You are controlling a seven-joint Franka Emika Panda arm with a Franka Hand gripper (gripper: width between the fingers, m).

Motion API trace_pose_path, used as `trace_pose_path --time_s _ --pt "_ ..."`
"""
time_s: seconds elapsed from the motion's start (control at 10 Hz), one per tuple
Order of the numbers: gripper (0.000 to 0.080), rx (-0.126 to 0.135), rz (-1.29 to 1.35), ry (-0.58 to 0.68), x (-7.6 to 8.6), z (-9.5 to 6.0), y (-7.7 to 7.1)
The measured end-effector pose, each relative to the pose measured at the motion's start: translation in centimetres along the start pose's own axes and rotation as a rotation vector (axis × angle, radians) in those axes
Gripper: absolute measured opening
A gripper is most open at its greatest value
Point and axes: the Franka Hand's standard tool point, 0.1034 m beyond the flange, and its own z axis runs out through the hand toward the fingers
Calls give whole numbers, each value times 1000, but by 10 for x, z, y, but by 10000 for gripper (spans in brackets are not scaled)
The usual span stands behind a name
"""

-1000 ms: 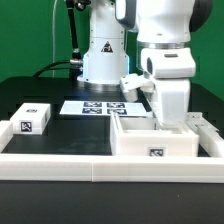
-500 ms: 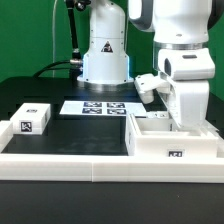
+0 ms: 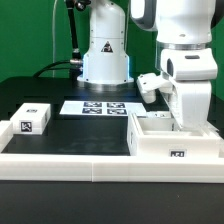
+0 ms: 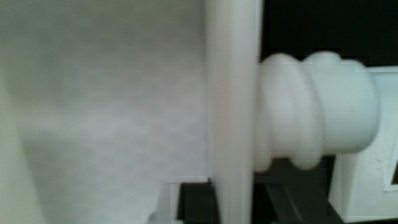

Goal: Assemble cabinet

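Observation:
The white cabinet body (image 3: 160, 142), an open box with a tag on its front, stands on the table at the exterior view's right, against the front rail. My gripper (image 3: 190, 122) reaches down into it near its middle. In the wrist view a thin white wall of the body (image 4: 231, 90) runs between my two dark fingers (image 4: 192, 203), and the gripper (image 4: 240, 205) is shut on it. A ribbed round white part (image 4: 311, 110) sits beside that wall. A smaller white cabinet piece with a tag (image 3: 33, 117) lies at the exterior view's left.
The marker board (image 3: 98, 107) lies flat in the middle of the black table, in front of the robot base (image 3: 105, 60). A low white border rail (image 3: 70, 160) runs along the front edge and up both sides.
Over the last second my gripper and the cabinet body moved together toward the exterior view's right. In the last half second they have hardly moved.

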Motion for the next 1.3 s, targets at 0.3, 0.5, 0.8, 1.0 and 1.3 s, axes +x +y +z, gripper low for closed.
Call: trace_pose_path --time_s 0.3,0.5,0.8,1.0,1.3 --pt "440 0 1 0 -1 0 0" --pt "585 0 2 0 -1 0 0" --pt "794 17 0 -4 -1 2 -5" --pt "797 18 0 -5 -1 2 -6" --pt "797 3 -5 -17 -2 -18 -15"
